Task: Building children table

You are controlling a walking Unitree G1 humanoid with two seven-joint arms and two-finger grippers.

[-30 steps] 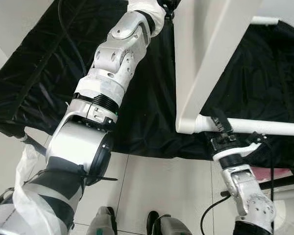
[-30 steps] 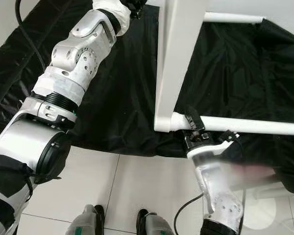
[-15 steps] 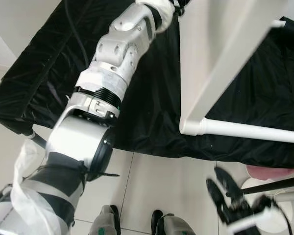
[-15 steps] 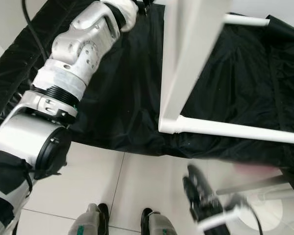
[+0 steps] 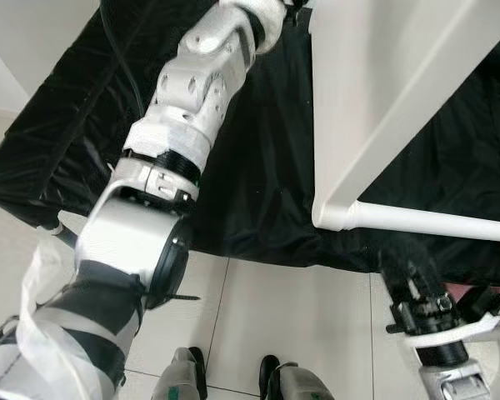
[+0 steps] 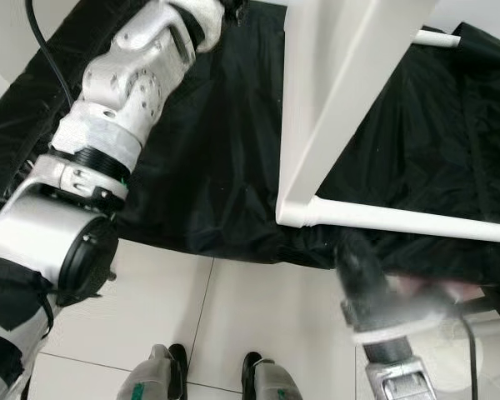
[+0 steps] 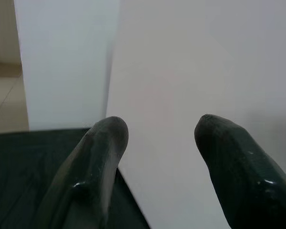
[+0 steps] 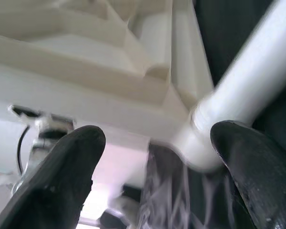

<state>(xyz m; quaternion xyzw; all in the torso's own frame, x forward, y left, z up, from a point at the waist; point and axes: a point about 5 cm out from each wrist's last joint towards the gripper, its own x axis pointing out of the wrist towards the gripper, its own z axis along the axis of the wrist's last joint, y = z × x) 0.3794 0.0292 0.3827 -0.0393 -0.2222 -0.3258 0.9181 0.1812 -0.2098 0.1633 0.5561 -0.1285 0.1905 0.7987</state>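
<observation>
You've got the white table panel [image 5: 375, 92] tipped on edge over the black cloth [image 5: 258, 175], its leg tube [image 5: 433, 221] just above the spread-fingered right gripper [image 5: 412, 279], while the left gripper [image 7: 157, 143], fingers apart, is in front of the panel's flat face.

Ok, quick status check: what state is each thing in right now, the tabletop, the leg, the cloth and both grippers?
white tabletop: tipped up on edge over the cloth.
white table leg: joined at the tabletop's lower corner, lying level above the cloth.
black cloth: spread out, wrinkled, hanging above the tiled floor.
left gripper: open, fingers in front of the tabletop's face.
right gripper: open, blurred, below the leg joint, holding nothing.
</observation>
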